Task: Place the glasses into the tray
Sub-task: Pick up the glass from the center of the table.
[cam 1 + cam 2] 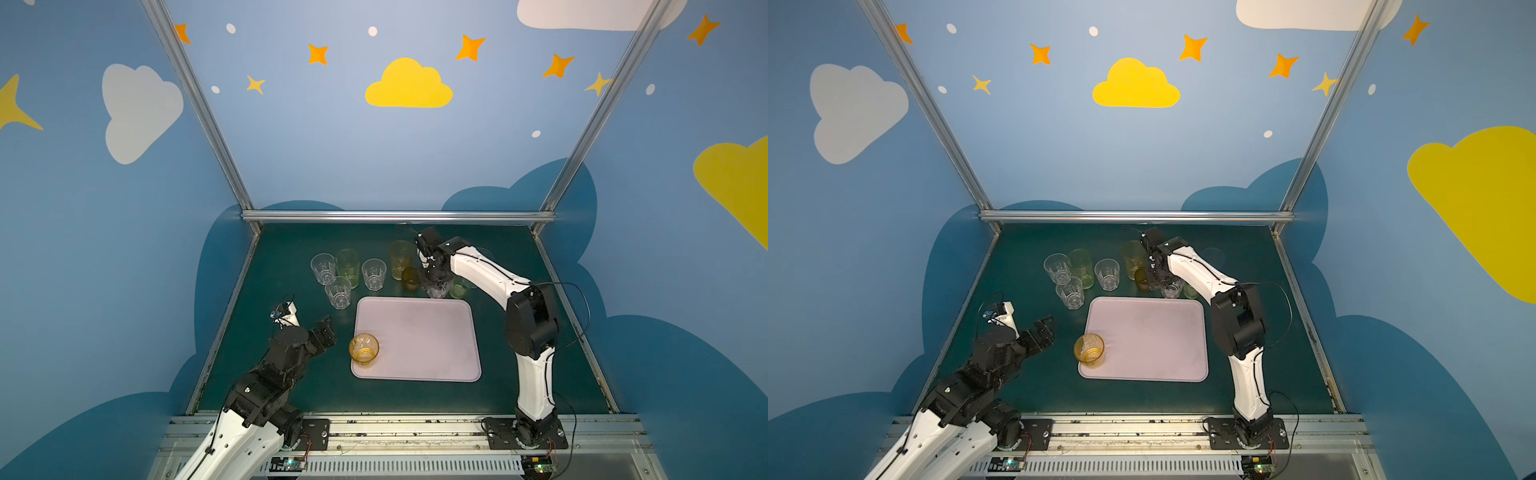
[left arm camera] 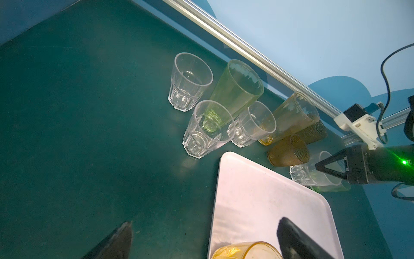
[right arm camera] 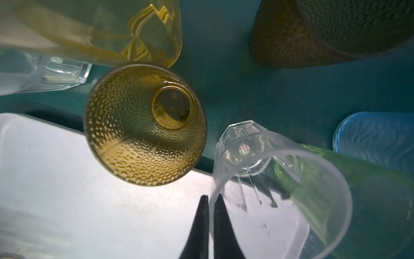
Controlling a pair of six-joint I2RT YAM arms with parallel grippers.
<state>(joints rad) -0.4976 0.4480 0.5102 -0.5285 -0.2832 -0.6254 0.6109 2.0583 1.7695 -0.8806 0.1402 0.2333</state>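
Observation:
The pale pink tray (image 1: 419, 336) (image 1: 1150, 336) lies mid-table. A short amber glass (image 1: 364, 349) (image 2: 246, 250) stands upright in its near-left corner. My left gripper (image 1: 328, 336) (image 2: 205, 224) hangs open just left of that glass, holding nothing. At the tray's far edge my right gripper (image 1: 434, 282) (image 3: 211, 197) is shut on the rim of a clear faceted glass (image 1: 438, 289) (image 3: 242, 143), one finger inside and one outside. That glass tilts in the right wrist view. A dimpled brown glass (image 1: 410, 279) (image 3: 145, 125) stands right beside it.
Three clear faceted glasses (image 1: 323, 268) (image 1: 338, 292) (image 1: 374, 273), a tall green one (image 1: 347, 266) and a tall amber one (image 1: 401, 257) stand beyond the tray's far-left corner. A green glass (image 1: 458, 288) and a blue one (image 3: 376, 136) are to the right of the held glass.

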